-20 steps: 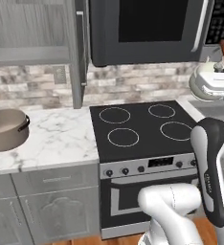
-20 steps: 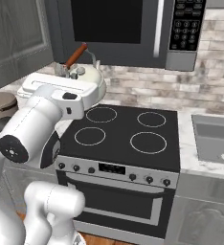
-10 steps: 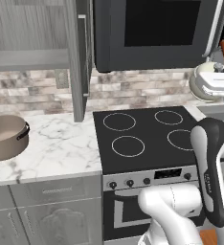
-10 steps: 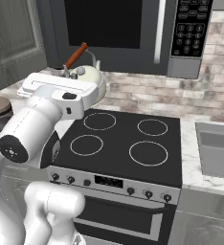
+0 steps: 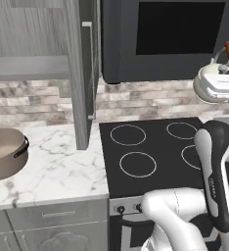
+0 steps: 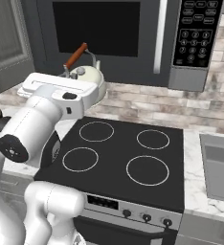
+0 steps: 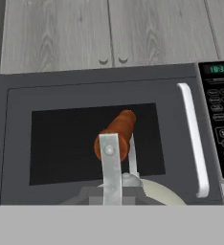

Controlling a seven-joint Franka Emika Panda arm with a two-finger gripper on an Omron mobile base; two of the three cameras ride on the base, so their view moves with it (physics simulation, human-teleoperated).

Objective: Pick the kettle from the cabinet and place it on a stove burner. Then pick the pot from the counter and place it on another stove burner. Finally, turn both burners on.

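The small cream-white kettle (image 6: pixel 89 76) hangs in the air in front of the microwave, above the stove's back left. My gripper (image 6: pixel 80 86) is shut on it, the fingers hidden by the white hand. In the hand view its reddish-brown handle bar (image 7: pixel 116 135) and metal arch rise right ahead, the cream body (image 7: pixel 154 194) low. The kettle (image 5: pixel 204 86) shows at the right edge of the left base view. The stove (image 5: pixel 146 147) with white burner rings (image 6: pixel 147 170) is bare. The taupe pot (image 5: pixel 4 152) stands on the marble counter (image 5: pixel 57 166). The cabinet (image 5: pixel 28 66) stands open, its shelf bare.
The open cabinet door (image 5: pixel 84 73) juts out over the counter left of the stove. The black microwave (image 6: pixel 133 38) hangs close behind the kettle. A sink (image 6: pixel 219 165) lies right of the stove. Stove knobs (image 6: pixel 146 216) line the front panel.
The whole picture has shifted: the base has driven nearer the stove, which now sits lower and larger. The kettle stays held at the same place on the arm.
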